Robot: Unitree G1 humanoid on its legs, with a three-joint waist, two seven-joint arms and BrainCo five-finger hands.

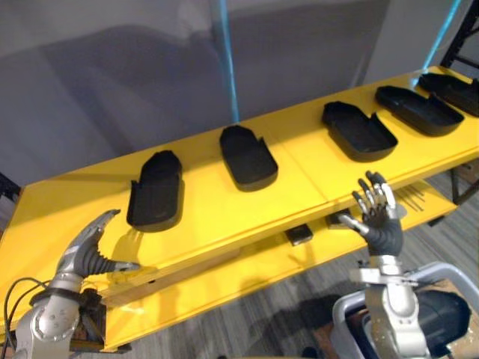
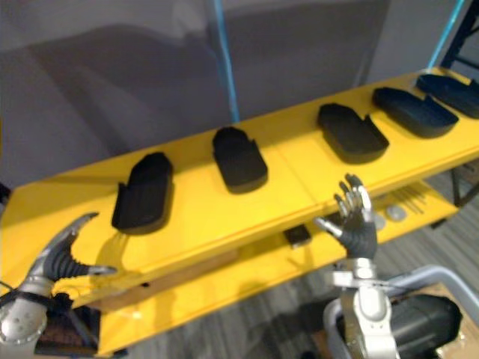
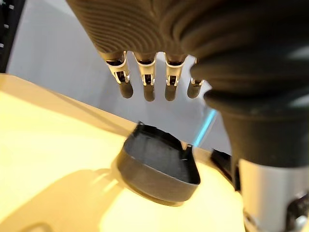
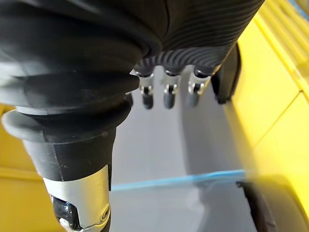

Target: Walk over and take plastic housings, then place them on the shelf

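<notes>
Against a grey wall (image 1: 112,75) runs a yellow bench top (image 1: 202,213), and five black plastic housings lie on it in a row, each apart from its neighbour, none lifted yet.

At the near left corner the left hand (image 1: 90,250) hovers low over the bench, fingers straight, thumb spread wide, holding nothing. The first housing (image 1: 156,193) lies just beyond its fingertips; in the left wrist view the near rim faces the hand. I'd say this is the reach. To do it well, the hand should go forward over the rim, fingers down one long wall and thumb down the other, and close only once both sides are bracketed. The shell looks light and smooth, so a nudge from the fingertips could slide it away.

The second housing (image 1: 248,155) sits further back, out of either hand's easy reach.

The right hand (image 1: 378,209) is raised in front of the bench edge, above the lower yellow tier (image 1: 247,280), fingers upright and relaxed, empty. The third housing (image 1: 359,131) is its nearest target; it needs to tip palm-down first. The fourth housing (image 1: 419,110) and fifth housing (image 1: 453,90) lie far right.
</notes>
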